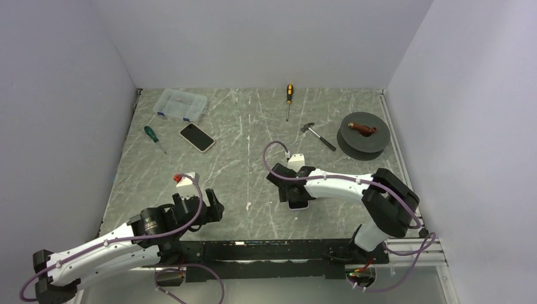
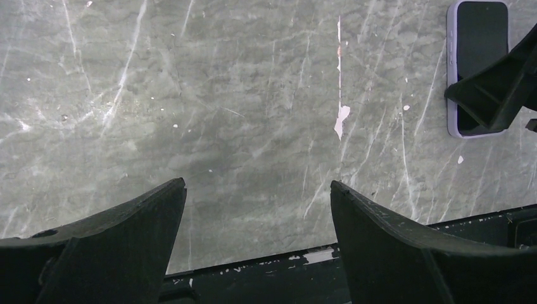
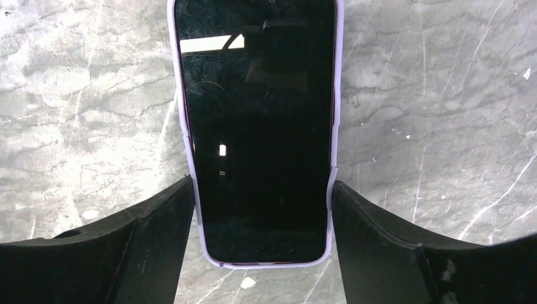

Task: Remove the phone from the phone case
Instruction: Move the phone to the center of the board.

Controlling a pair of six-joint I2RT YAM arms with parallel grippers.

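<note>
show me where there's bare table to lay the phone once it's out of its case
Widest bare table lies between the left gripper and the cased phone held by the right gripper. Another patch sits mid-table between the loose phone and the hammer. The back row, from the plastic box to the spool, is crowded.

no legible text, labels or signs

Two phones (image 1: 197, 137) (image 3: 256, 126), two screwdrivers (image 1: 151, 134) (image 1: 289, 95), one hammer (image 1: 316, 135), one clear box (image 1: 182, 104), perhaps one spool (image 1: 362, 134).
</note>
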